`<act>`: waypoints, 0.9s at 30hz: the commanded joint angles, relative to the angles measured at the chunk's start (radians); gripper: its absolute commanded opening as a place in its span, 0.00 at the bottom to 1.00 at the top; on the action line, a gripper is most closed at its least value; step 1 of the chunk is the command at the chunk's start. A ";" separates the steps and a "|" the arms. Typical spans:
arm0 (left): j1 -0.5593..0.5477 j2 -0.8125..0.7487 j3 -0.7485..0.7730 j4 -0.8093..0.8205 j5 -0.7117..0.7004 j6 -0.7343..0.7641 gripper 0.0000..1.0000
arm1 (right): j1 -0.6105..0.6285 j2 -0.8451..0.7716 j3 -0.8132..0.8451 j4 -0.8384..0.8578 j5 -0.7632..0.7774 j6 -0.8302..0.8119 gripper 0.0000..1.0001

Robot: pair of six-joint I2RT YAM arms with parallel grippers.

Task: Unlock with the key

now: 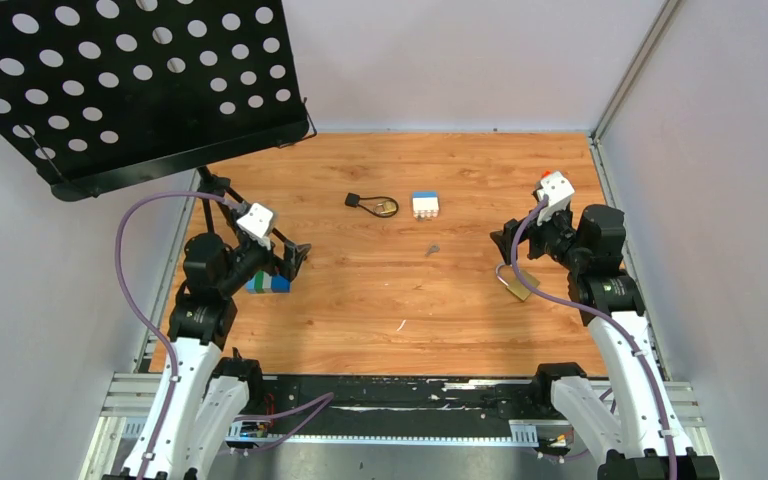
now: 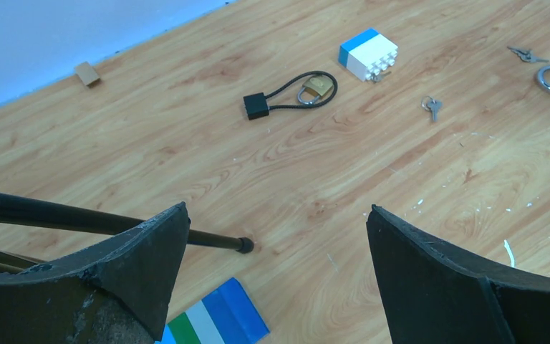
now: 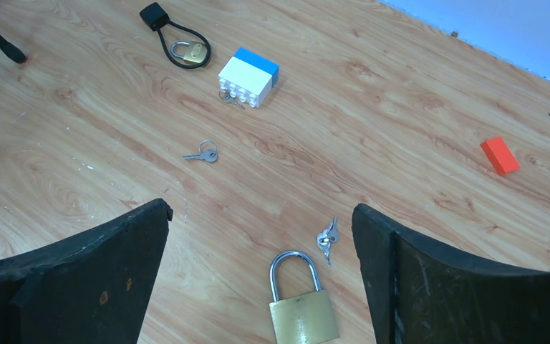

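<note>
Both claws stand wide open and hold nothing. The right claw (image 3: 261,209) hangs over the large padlock (image 3: 303,319), and the left claw (image 2: 278,209) hangs near a striped block (image 2: 218,322). A bunch of keys (image 3: 326,236) lies just beside the padlock's shackle. The key (image 3: 202,153) lies alone on bare wood mid-table, well apart from both claws. Farther off, a third key (image 3: 230,98) rests against the white-and-blue block (image 3: 249,75), near the small padlock (image 3: 190,51).

Risk: the look-alike keys invite a wrong pick. The key lies flat, so blunt fingers may skid over it or push it away.
</note>
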 commanded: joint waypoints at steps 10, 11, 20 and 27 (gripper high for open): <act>0.002 0.044 0.054 -0.092 0.047 0.119 1.00 | 0.003 0.007 0.020 0.032 0.008 -0.027 1.00; 0.003 0.053 0.068 -0.108 0.056 0.131 1.00 | 0.004 0.007 0.019 0.032 0.008 -0.029 1.00; -0.023 0.096 0.122 -0.196 0.127 0.268 1.00 | 0.060 0.053 0.021 0.026 0.016 -0.083 1.00; -0.184 0.220 0.156 -0.154 -0.023 0.321 1.00 | 0.263 0.157 0.081 0.021 0.177 -0.153 1.00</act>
